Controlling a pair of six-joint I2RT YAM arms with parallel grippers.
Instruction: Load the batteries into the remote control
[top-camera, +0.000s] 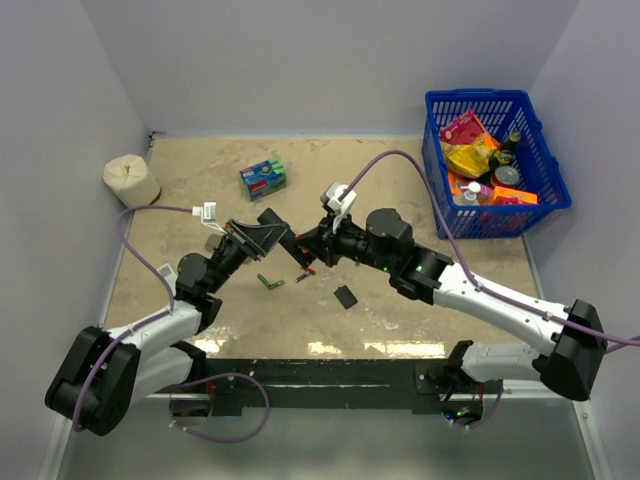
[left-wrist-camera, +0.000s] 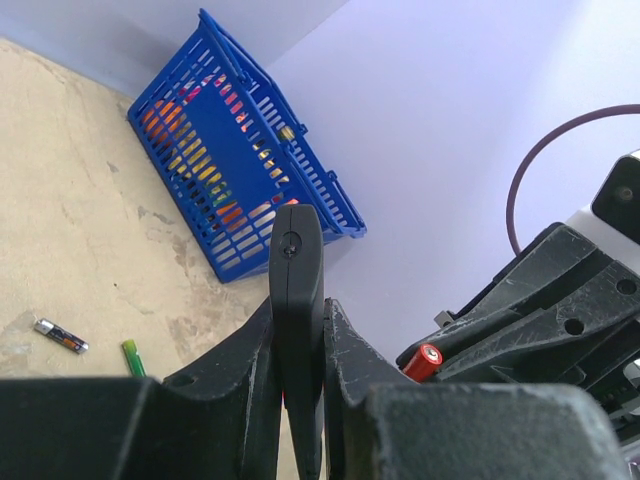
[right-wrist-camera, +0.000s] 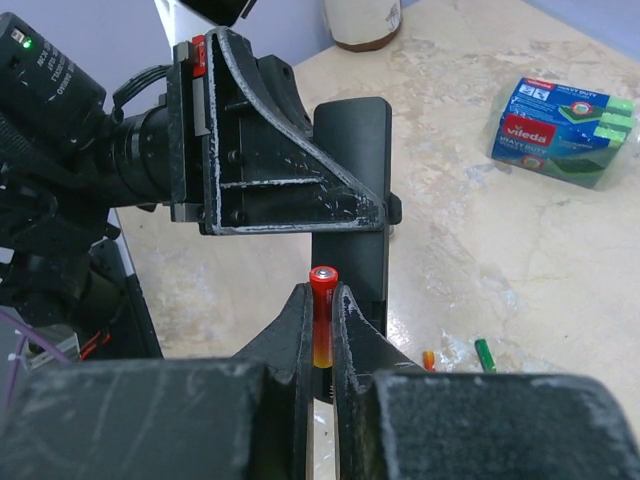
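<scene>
My left gripper (top-camera: 268, 236) is shut on the slim black remote control (top-camera: 294, 250) and holds it above the table. In the left wrist view the remote (left-wrist-camera: 297, 270) stands edge-on between the fingers (left-wrist-camera: 238, 365). My right gripper (top-camera: 314, 248) is shut on an orange-red battery (right-wrist-camera: 322, 305), its metal end just short of the remote (right-wrist-camera: 350, 190). The battery also shows in the left wrist view (left-wrist-camera: 424, 360). A green battery (top-camera: 270, 281) and another orange one (right-wrist-camera: 428, 359) lie on the table. The small black back cover (top-camera: 346, 296) lies flat nearby.
A blue basket (top-camera: 495, 165) of packets and cans stands at the back right. A blue-green sponge packet (top-camera: 264, 179) lies at the back centre. A paper roll (top-camera: 130, 180) stands at the far left. White walls close in the table.
</scene>
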